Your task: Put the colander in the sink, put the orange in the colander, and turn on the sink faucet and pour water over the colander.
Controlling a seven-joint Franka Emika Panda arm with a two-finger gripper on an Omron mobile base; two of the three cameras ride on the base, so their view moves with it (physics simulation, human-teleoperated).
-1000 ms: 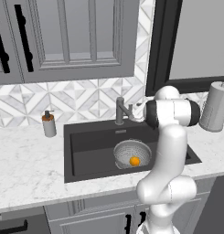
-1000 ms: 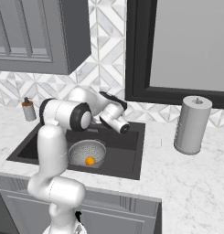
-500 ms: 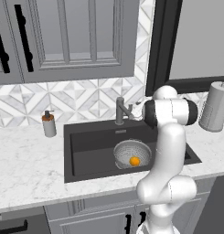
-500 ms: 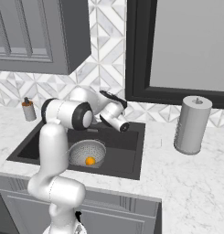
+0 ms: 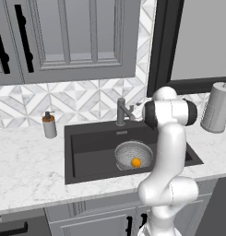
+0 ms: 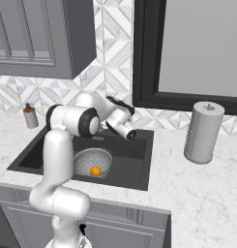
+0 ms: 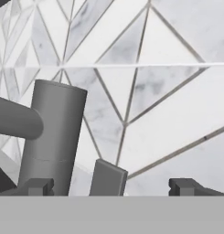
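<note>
Progress: inching closer to sink faucet (image 7: pixel 51 137) lever (image 7: pixel 108 178) with hand (image 7: pixel 112 186) spread open; only wetting colander (image 5: pixel 133 154) and orange (image 5: pixel 136 162) remaining.

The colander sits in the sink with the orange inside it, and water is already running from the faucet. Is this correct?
Not quite: no water runs from the sink faucet yet, as the left base view shows. The colander does sit in the sink with the orange inside.

A grey soap pump bottle (image 5: pixel 49 125) stands on my white marble counter (image 5: pixel 26 163), well apart from an upright paper towel roll (image 6: pixel 203 132). Grey cabinets (image 5: pixel 63 39) hang above the patterned backsplash (image 7: pixel 168 91).
</note>
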